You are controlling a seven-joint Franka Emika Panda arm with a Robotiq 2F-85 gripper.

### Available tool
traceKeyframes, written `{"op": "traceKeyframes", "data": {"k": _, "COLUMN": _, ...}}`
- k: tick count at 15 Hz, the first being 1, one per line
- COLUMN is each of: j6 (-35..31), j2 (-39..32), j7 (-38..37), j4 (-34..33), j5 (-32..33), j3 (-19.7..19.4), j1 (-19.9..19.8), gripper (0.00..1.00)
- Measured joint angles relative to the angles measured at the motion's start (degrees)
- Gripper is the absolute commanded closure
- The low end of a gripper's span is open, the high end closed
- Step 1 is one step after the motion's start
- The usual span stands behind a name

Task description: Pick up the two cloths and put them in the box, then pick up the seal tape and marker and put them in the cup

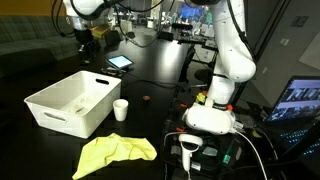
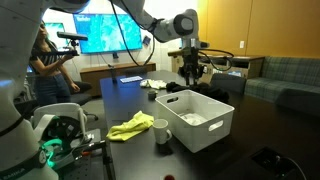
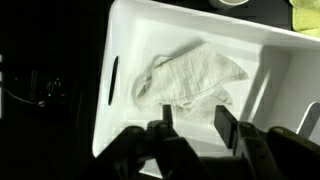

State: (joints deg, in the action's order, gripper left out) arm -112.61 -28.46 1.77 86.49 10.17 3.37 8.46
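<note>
A white box [image 1: 50, 112] stands on the dark table and shows in both exterior views [image 2: 215, 130]. A white cloth [image 3: 185, 78] lies crumpled inside it. My gripper [image 3: 196, 115] is open and empty, held above the box [image 3: 105, 95] high over the cloth; it also shows in both exterior views [image 1: 84, 34] [image 2: 190, 68]. A yellow cloth [image 1: 115, 152] [image 2: 132, 126] lies on the table beside the box. A white cup [image 1: 121, 110] [image 2: 162, 132] stands upright between them. A small round object [image 1: 147, 98] lies past the cup; I cannot tell whether it is the tape. The marker is not visible.
The robot base [image 1: 212, 112] stands near the table edge with cables around it. A tablet [image 1: 120, 62] lies at the far side. A laptop [image 1: 300, 100] sits beside the base. A person [image 2: 45, 60] stands by a wall screen [image 2: 105, 25].
</note>
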Motion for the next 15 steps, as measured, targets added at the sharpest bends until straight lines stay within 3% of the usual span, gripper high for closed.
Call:
{"op": "traceKeyframes", "data": {"k": 2, "j6": 1.07, "j2": 0.12, "j7": 0.23, "j4": -0.01, "j5": 0.0, "j3": -0.15, "j1": -0.79, "gripper": 0.03}}
{"op": "traceKeyframes", "data": {"k": 3, "j6": 1.6, "j2": 0.2, "j7": 0.44, "j4": 0.1, "j5": 0.0, "j3": -0.24, "j1": -1.3, "gripper": 0.0}}
{"op": "traceKeyframes", "data": {"k": 7, "j6": 2.5, "j2": 1.7, "j7": 2.09, "j4": 4.93, "j5": -0.11, "j3": -0.99, "j1": -4.1, "gripper": 0.0}}
{"op": "traceKeyframes", "data": {"k": 15, "j6": -1.91, "j2": 6.53, "j7": 2.6, "j4": 24.89, "j5": -4.13, "j3": -2.94, "j1": -10.09, "gripper": 0.0}}
